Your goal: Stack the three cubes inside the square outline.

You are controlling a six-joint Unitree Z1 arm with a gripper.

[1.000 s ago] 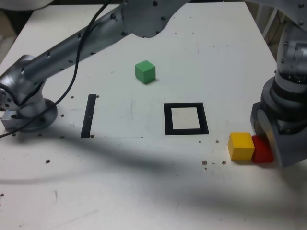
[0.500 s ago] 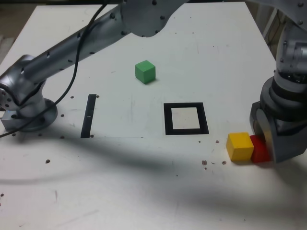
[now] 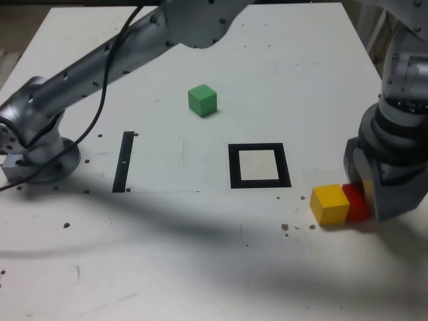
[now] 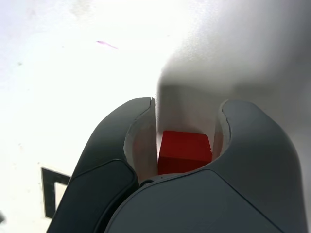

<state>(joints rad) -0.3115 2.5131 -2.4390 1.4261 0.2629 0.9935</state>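
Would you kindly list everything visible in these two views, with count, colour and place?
green cube: one, green, alone on the table, beyond the outline.
yellow cube: one, yellow, at the exterior view's right, against the red cube.
red cube: one, red, between the fingers.
square outline: one, black with pale centre, mid-table, nothing in it.
black strip: one, black, at the exterior view's left.
table: one, white, speckled.
arm: one, silver, base at the exterior view's left.
gripper: one, grey, shut on the red cube.

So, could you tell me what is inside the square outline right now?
Only its pale centre shows inside the square outline; no cube sits there. Nothing covers it in the exterior view, while the wrist view catches just one corner.
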